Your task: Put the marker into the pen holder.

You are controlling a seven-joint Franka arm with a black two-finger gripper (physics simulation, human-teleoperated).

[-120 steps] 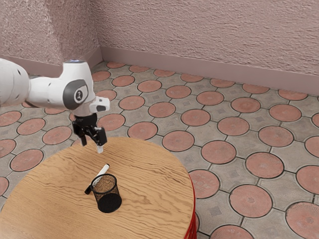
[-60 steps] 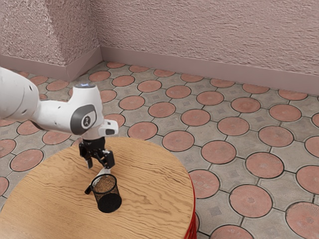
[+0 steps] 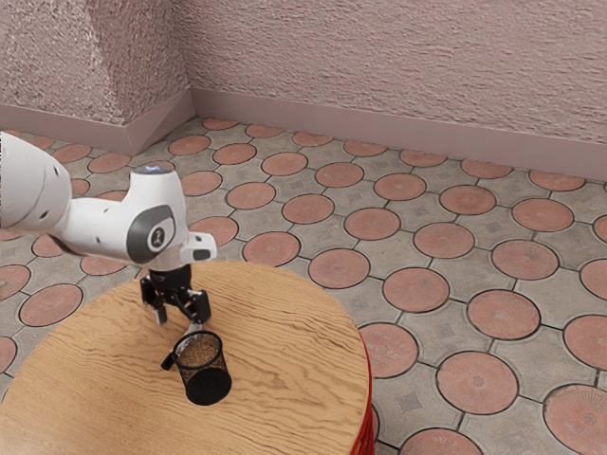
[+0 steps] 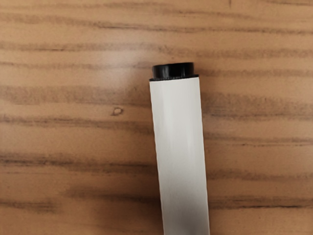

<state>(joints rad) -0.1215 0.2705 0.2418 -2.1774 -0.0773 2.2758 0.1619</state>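
My gripper [image 3: 179, 321] is low over the table, open, its two black fingers spread apart behind the pen holder. The black mesh pen holder [image 3: 209, 386] stands upright on the wood. Beside it lies the marker, its black end [image 3: 168, 362] poking out on the holder's left in the exterior view; the holder and a finger partly hide the white body. In the wrist view the marker's white barrel [image 4: 181, 147] lies under my hand, with a short black plug at its end.
The round wooden table [image 3: 285, 379] has a curved edge with red below it on the exterior view's right. Beyond it is the tiled floor [image 3: 417, 227], and a rough pink wall [image 3: 398, 76] rises behind.
My gripper has come down toward the table and the marker, then shifted slightly to the exterior view's left. The marker's black end and the pen holder have not moved.
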